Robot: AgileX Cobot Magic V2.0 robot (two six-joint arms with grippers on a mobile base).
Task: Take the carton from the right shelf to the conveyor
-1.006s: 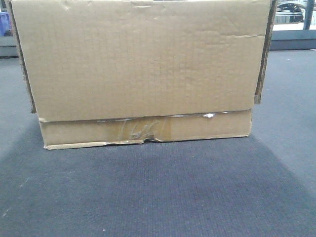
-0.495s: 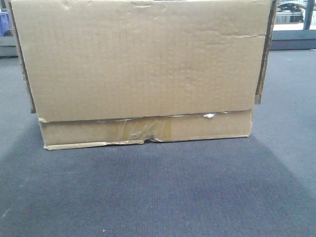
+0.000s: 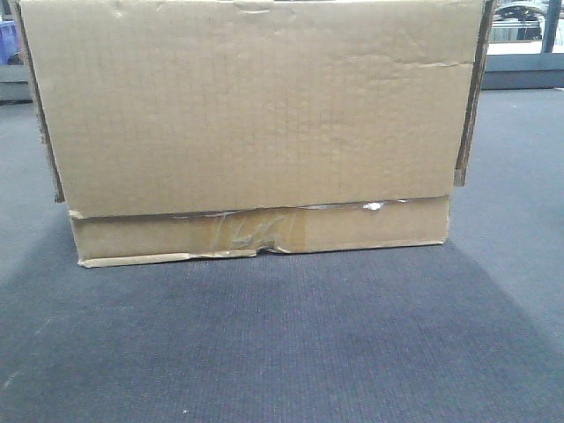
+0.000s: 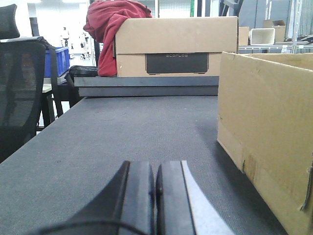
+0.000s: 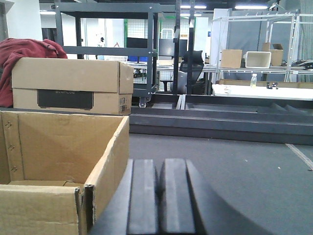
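Here, a large brown cardboard carton (image 3: 256, 115) sits flat on a dark grey textured belt (image 3: 282, 352), which looks to be the conveyor, so by my judgement it is already at its destination. Its broad face is turned squarely to the front camera, and its long axis runs left to right across the belt. A flap seam with crinkled clear tape (image 3: 256, 229) runs along the lower edge. The top is open, and the right wrist view looks down into its empty inside. The carton lies between the two arms: to the right of the left claw (image 4: 156, 196) and to the left of the right claw (image 5: 159, 196), close beside each but touching neither. Which arm is nearer cannot be told. Both claws have their fingers pressed together and hold nothing. Any further move, I judge, would mean reaching inward from either side toward the short ends. Beyond the belt stand a second, closed cardboard box (image 4: 176, 46) with red cloth (image 4: 110, 29) draped beside it, and a black mesh chair (image 4: 22, 93).
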